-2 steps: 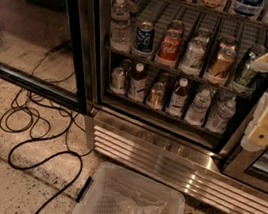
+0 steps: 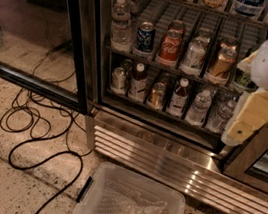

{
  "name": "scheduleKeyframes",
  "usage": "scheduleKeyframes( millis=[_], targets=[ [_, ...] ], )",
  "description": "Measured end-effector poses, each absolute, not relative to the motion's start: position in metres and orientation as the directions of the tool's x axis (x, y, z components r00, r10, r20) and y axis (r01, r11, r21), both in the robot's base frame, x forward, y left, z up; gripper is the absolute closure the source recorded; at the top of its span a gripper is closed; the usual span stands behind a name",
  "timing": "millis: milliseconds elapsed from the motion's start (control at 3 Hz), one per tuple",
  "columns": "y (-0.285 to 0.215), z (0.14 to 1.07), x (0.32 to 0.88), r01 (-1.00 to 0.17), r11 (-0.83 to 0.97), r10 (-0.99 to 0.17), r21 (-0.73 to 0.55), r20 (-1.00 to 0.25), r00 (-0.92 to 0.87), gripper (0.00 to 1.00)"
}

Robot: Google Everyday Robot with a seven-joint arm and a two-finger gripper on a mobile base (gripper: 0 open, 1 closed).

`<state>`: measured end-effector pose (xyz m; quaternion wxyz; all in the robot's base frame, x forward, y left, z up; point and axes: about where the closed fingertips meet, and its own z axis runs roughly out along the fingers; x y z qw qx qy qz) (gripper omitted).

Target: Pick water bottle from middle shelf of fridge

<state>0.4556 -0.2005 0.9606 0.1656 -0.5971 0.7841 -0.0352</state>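
The water bottle (image 2: 120, 25) is clear and ribbed with a white cap. It stands upright at the left end of the middle shelf (image 2: 151, 61) of the fridge (image 2: 166, 157), next to a blue can (image 2: 145, 36). A red cola can (image 2: 170, 47) and several other cans fill the row to its right. My gripper (image 2: 249, 120), pale yellow under a white arm housing, hangs at the right edge of the fridge opening. It sits level with the lower shelf, far to the right of the bottle and touching nothing.
The glass door (image 2: 40, 28) is swung open to the left. Black cables (image 2: 33, 133) loop over the speckled floor. A clear plastic bin (image 2: 128, 204) sits on the floor before the louvred base. Two white-capped dark bottles (image 2: 138, 82) stand among cans and clear bottles on the lower shelf.
The gripper has shifted slightly left across the right side of the fridge opening. The bottle and cans have not moved.
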Motion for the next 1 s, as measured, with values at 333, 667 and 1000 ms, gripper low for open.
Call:
scheduleKeyframes(
  millis=[333,667,1000],
  targets=[
    [-0.181,0.937,0.474,-0.932,0.287,-0.943,-0.22,-0.236,-0.235,0.0],
    [-0.156,0.913,0.485,-0.954,0.26,-0.941,-0.148,-0.26,-0.216,0.0],
    [-0.145,0.902,0.483,-0.953,0.264,-0.938,-0.149,-0.271,-0.217,0.0]
  ],
)
